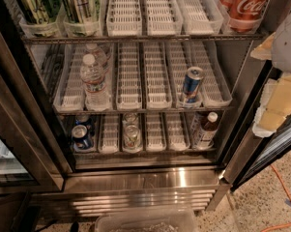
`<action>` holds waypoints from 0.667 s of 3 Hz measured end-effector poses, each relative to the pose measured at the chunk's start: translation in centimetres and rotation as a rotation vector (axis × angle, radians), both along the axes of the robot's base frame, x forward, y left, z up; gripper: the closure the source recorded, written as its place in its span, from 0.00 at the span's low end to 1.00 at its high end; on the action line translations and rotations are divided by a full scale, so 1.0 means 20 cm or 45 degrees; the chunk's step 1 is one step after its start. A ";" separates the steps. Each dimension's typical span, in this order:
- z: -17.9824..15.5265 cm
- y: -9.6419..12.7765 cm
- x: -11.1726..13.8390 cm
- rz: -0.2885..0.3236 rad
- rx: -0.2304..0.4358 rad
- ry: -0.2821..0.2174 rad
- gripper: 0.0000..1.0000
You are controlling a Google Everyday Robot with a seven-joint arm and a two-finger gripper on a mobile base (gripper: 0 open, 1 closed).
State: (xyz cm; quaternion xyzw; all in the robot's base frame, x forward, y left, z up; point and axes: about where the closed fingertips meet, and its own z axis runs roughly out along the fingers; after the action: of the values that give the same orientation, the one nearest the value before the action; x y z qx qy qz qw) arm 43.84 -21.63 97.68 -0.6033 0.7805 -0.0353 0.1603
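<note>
An open drinks fridge fills the camera view. My gripper (276, 98) shows as white and beige parts at the right edge, outside the fridge's right frame (241, 124) and holding nothing that I can see. Nearest to it are a blue can (191, 86) on the middle shelf and a dark bottle with a white cap (205, 129) on the bottom shelf. Two water bottles (94, 81) stand at the middle shelf's left. The top shelf holds green cans (36, 4) on the left and red Coca-Cola cans (244, 4) on the right.
Blue cans (81, 137) and silver cans (131, 135) sit in the bottom shelf's white lane trays. The glass door (14, 129) stands open on the right. A clear plastic bin (145, 221) is on the floor below the fridge. An orange cable (286, 197) runs across the floor at the right.
</note>
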 end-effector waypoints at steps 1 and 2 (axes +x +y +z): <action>0.00 0.00 0.00 0.000 0.000 0.000 0.00; -0.06 -0.01 0.00 -0.027 0.028 -0.002 0.00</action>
State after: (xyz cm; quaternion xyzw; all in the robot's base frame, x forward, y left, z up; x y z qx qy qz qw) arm 43.86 -21.89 96.40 -0.5932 0.7869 -0.0290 0.1673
